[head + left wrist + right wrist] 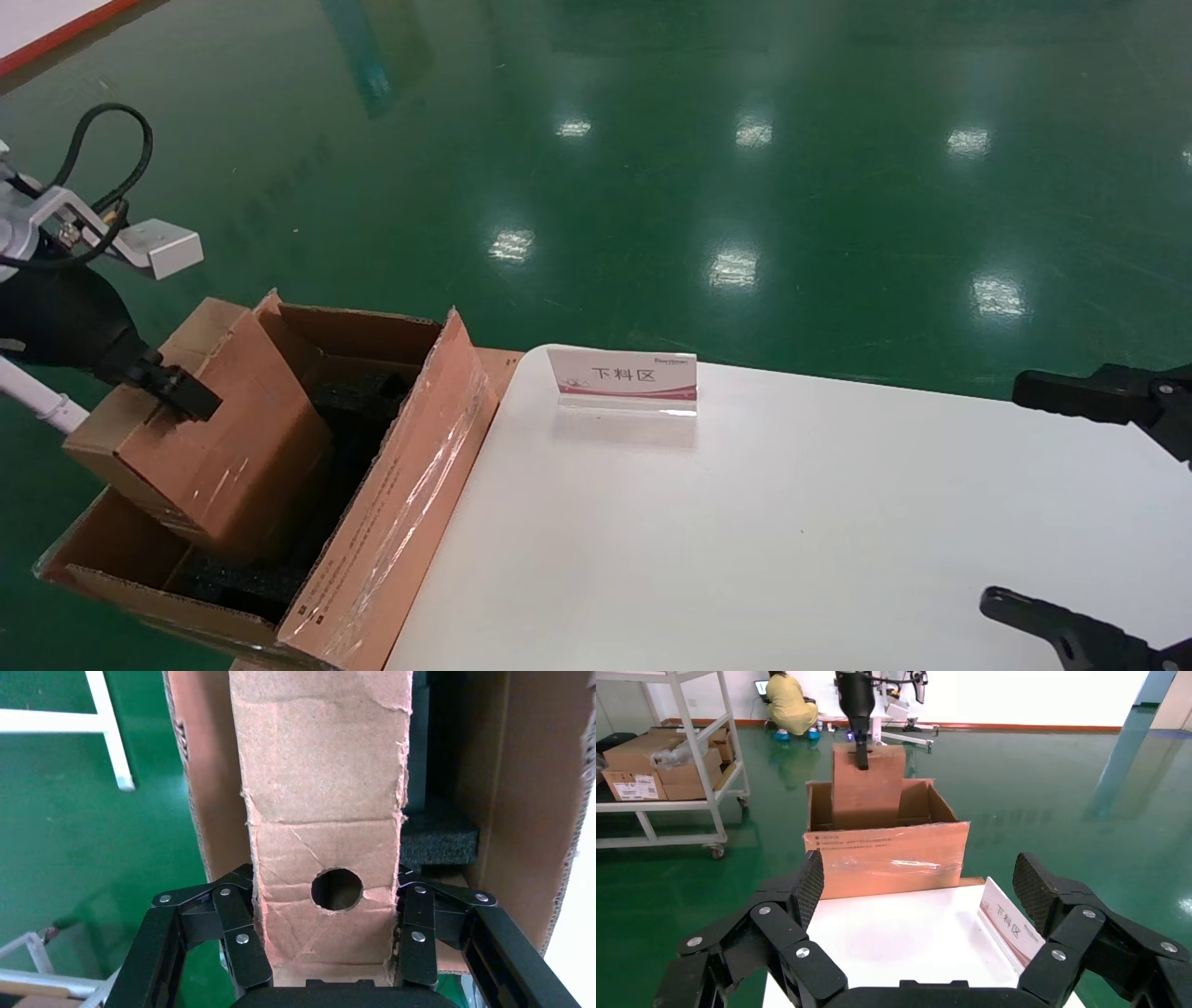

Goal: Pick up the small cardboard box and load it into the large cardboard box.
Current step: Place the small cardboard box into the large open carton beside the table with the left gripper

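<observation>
Gripping the small cardboard box (209,438) by its upper end, the left gripper (172,390) has its fingers (246,941) pressed against the two broad sides of the carton, either side of the round hole (337,889) in the top flap. That carton sits tilted, its lower part already down inside the large cardboard box (391,508), resting among the black foam blocks (358,396) and leaning toward the far-left wall, while its upper part rises above the flaps. The large cardboard box stands with flaps raised just beside the left edge of the white table (792,531), its taped and printed flap touching the table's side. A small sign card (624,380) with red trim stands on the table near its far edge. The right gripper (919,881) hovers above the table's right side, well apart from both cartons, its fingers spread wide with nothing between them. Behind, the right wrist view shows a shelf trolley (673,762) loaded with boxes and a crouching person (786,702) on the green floor (652,168)
</observation>
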